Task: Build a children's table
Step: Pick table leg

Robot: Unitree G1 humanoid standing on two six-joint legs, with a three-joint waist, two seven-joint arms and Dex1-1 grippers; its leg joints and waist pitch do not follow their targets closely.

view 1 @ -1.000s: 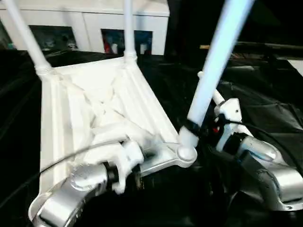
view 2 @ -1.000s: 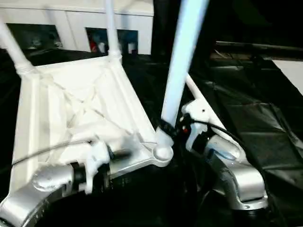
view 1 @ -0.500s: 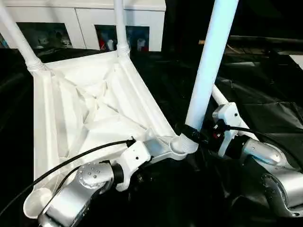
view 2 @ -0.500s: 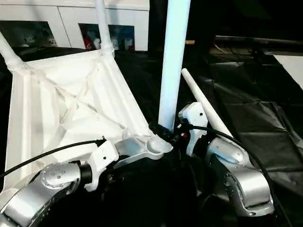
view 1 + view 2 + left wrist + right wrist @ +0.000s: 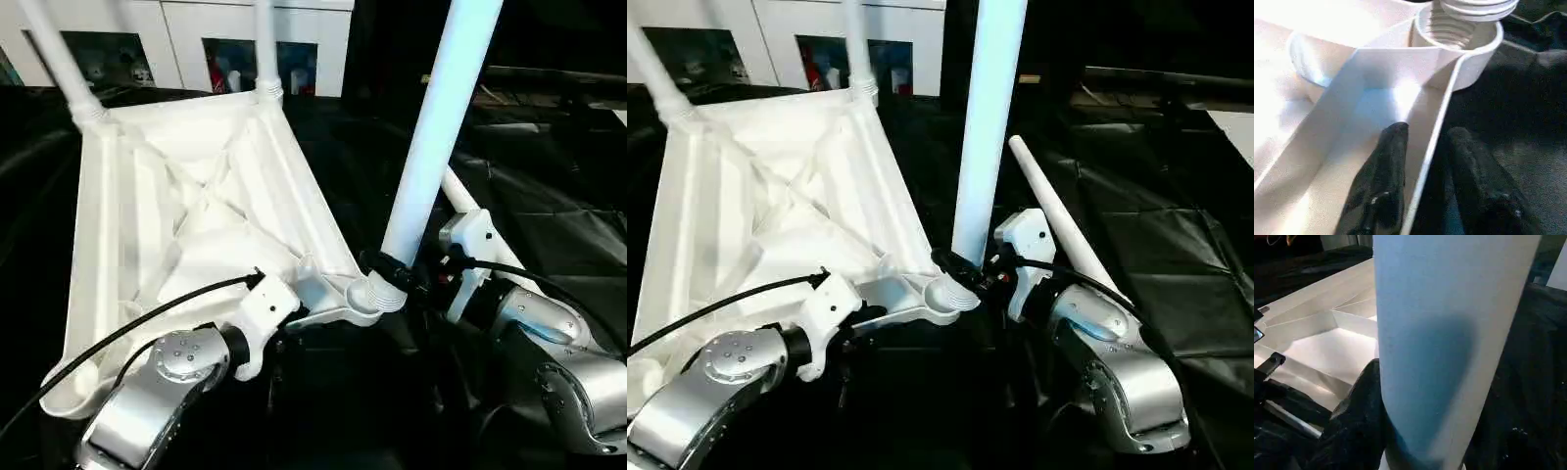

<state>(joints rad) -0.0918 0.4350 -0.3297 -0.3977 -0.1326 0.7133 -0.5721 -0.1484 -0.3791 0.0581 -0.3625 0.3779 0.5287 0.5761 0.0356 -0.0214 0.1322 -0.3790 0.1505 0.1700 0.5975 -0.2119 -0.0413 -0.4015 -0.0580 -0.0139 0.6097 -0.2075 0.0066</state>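
Fingers of the left gripper are seen in the left wrist view straddling the tabletop's thin rim wall, one inside and one outside, apparently so the upturned tabletop is steadied beside the threaded corner socket. In the right wrist view, the third leg is pinched near its base by the right gripper, presumably to be turned. From the head views, that upright leg is not yet seated at the near corner, two legs are already fitted at the far corners, and a fourth leg is left lying on the black cover.
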